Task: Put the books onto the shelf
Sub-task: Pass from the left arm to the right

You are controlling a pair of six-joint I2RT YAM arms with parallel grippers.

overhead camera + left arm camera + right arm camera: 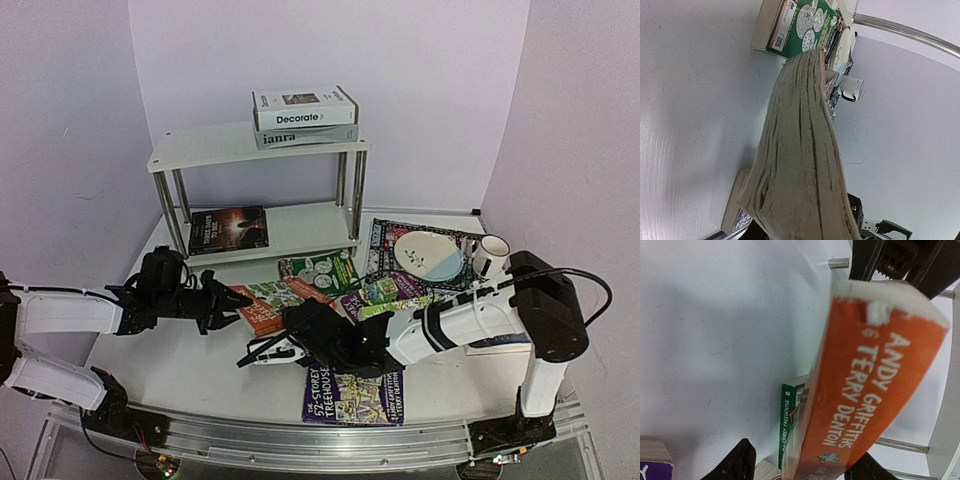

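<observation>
The left gripper is closed on one end of the orange book and holds it on edge, lifted off the table, between the front edge and the shelf. The right gripper stands around the other end. Its jaws are partly open, with one finger apart from the cover, so it does not grip yet.

I think the danger is in the handover. If the left jaws let go before the right ones press firmly, the paperback can drop or swing down. If both arms pull in different directions, the soft cover can bend or twist.

The shelf stands at the back left corner of the table. Its top board carries the Decorate book on the grey book, and the left end of the lower board has a dark book. The green book lies before the lower board, and the chrome legs narrow the way in. At the back right corner are a placemat, plate and mug. A purple book lies at the front edge.
</observation>
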